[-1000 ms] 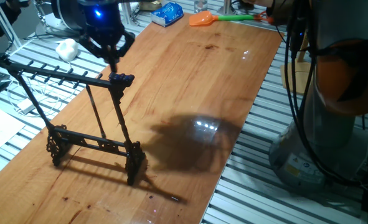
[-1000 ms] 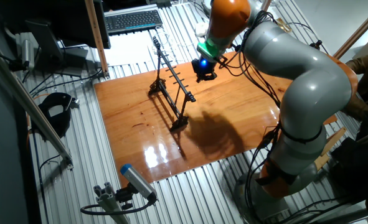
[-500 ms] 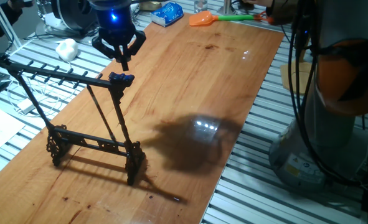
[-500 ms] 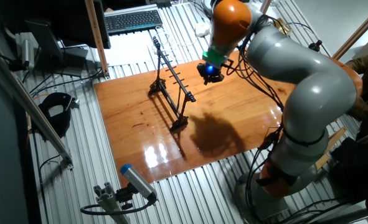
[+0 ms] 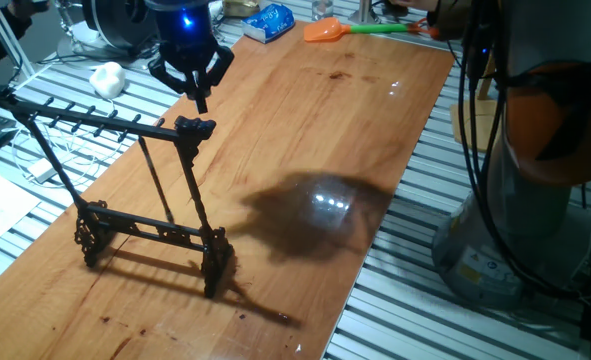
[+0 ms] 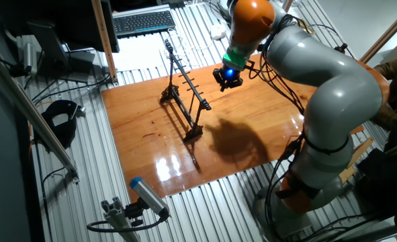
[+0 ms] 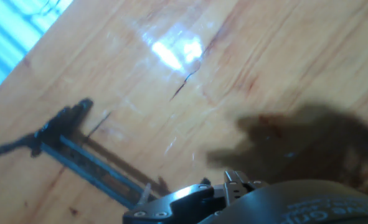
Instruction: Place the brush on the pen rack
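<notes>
The black pen rack (image 5: 85,121) stands on the left part of the wooden table (image 5: 315,120), and it shows in the other fixed view (image 6: 187,83) too. Its base rail appears in the hand view (image 7: 78,158). The brush (image 5: 279,318) hangs from the rack's top bar. A shadow makes a thin dark line on the table in the other fixed view (image 6: 195,159) and in the hand view (image 7: 185,84). My gripper (image 5: 199,97) hangs just above the right end of the rack's top bar, fingers together, nothing seen in it.
An orange fly swatter with a green handle (image 5: 327,31) and a blue packet (image 5: 269,22) lie at the table's far end. A white lump (image 5: 107,78) sits off the table's left edge. A keyboard (image 6: 143,21) lies behind the rack. The arm's base (image 5: 535,150) stands at the right.
My gripper has moved a little sideways, still by the end of the rack's top bar. The rack and the brush have not moved.
</notes>
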